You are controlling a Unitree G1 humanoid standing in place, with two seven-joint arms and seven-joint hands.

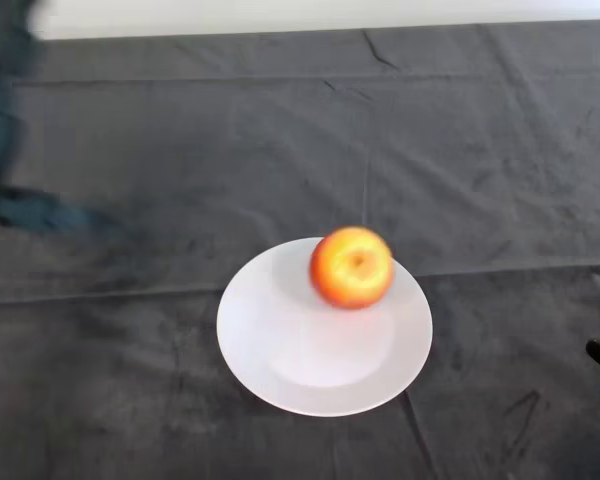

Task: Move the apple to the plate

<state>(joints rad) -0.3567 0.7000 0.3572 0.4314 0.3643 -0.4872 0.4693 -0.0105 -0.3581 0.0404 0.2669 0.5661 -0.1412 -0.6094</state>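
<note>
Head view, one item set on a table under a dark cloth.

Item 1: round red-and-yellow apple, stem dimple facing up. It rests on the far right part of the plate, inside the rim and close to the far edge, with no visible tilt.

Item 2: flat round white plate, lying near the middle of the table, slightly toward the near side. Its near and left portions are bare.

Item 3: left hand, seen only as a dark smear at the far left edge, well apart from both plate and apple. Whether it is spread or closed cannot be told.

Status, as a judgement: the apple lies on the plate, so the placing appears done, and the step in hand is clearing the arm away.

Handling note: withdraw high and to the left, well clear of the plate rim. The apple sits near the far edge and would probably roll off if the plate were nudged.
</note>
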